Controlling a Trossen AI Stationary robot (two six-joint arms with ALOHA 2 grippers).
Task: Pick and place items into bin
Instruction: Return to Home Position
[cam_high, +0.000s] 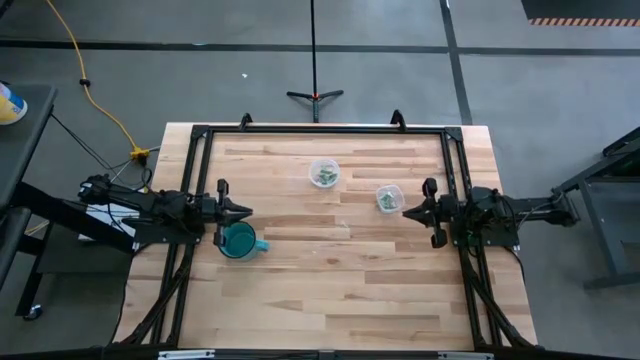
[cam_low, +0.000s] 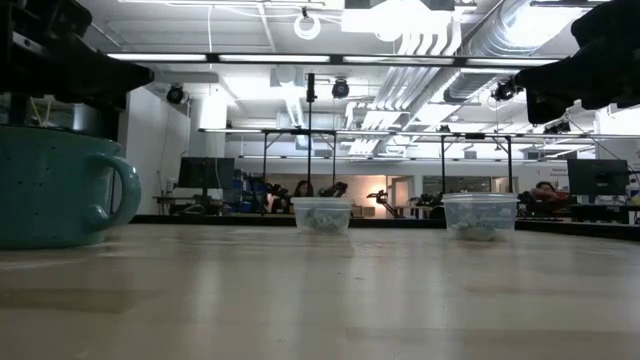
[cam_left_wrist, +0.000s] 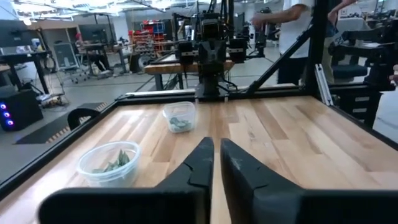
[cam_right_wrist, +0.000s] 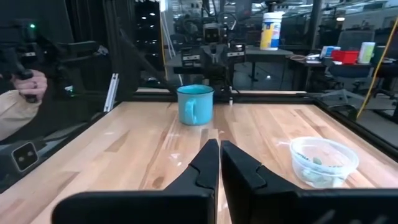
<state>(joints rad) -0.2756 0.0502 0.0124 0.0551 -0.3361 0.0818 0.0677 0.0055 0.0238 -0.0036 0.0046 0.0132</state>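
Tiny pale green-grey pieces lie inside two clear cups that stand on the table, one at the far middle (cam_high: 323, 173) and one further right (cam_high: 389, 197). Both cups show in the left wrist view (cam_left_wrist: 109, 163) (cam_left_wrist: 180, 116) and in the low view (cam_low: 321, 214) (cam_low: 479, 215). One cup shows in the right wrist view (cam_right_wrist: 323, 160). A teal mug (cam_high: 238, 241) stands upright at the left. My left gripper (cam_high: 250, 212) is slightly open and empty, raised just beyond the mug's far side. My right gripper (cam_high: 404, 211) is shut and empty, raised just near-right of the right cup.
A black frame (cam_high: 320, 129) runs along the table's far edge and both sides. The wooden table's near half (cam_high: 330, 300) is bare. A person (cam_left_wrist: 292, 25) stands beyond the table's right side. A hand (cam_right_wrist: 25, 87) shows beyond the frame in the right wrist view.
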